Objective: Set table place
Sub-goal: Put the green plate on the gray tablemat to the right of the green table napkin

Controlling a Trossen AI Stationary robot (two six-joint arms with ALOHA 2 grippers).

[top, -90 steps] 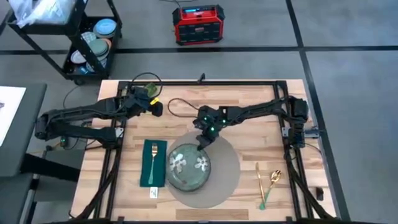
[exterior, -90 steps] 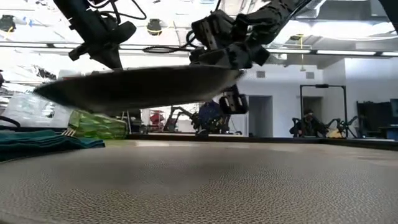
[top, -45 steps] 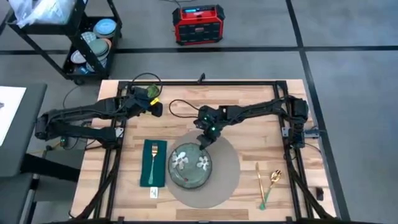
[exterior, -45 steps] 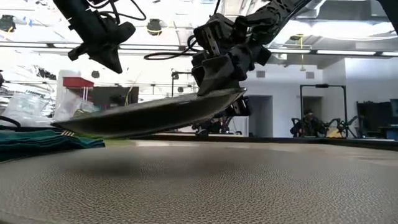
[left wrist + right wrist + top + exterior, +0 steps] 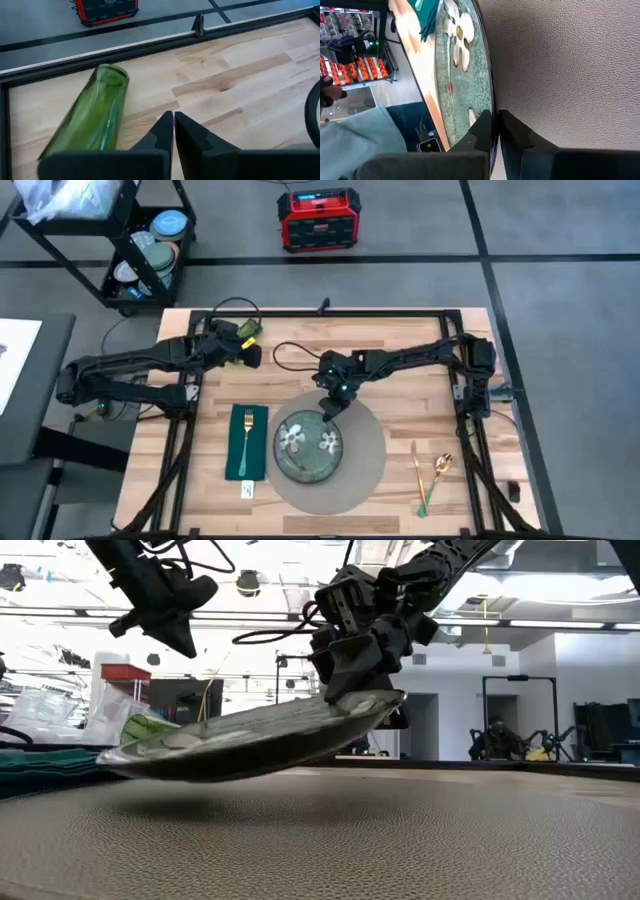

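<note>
Plate tips lower toward the mat

The right gripper (image 5: 334, 402) clenches the plate (image 5: 306, 446) rim at frame centre; its far edge now dips nearer the placemat (image 5: 366, 470) than before, so release looks close. Left gripper (image 5: 173, 121), pinched empty, waits upper left over the table (image 5: 400, 330).

No readable text (anywhere here)

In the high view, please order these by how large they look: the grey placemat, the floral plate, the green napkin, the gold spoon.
1. grey placemat
2. floral plate
3. green napkin
4. gold spoon

All lie at table height, except the plate, slightly tilted in the right claw.
</note>
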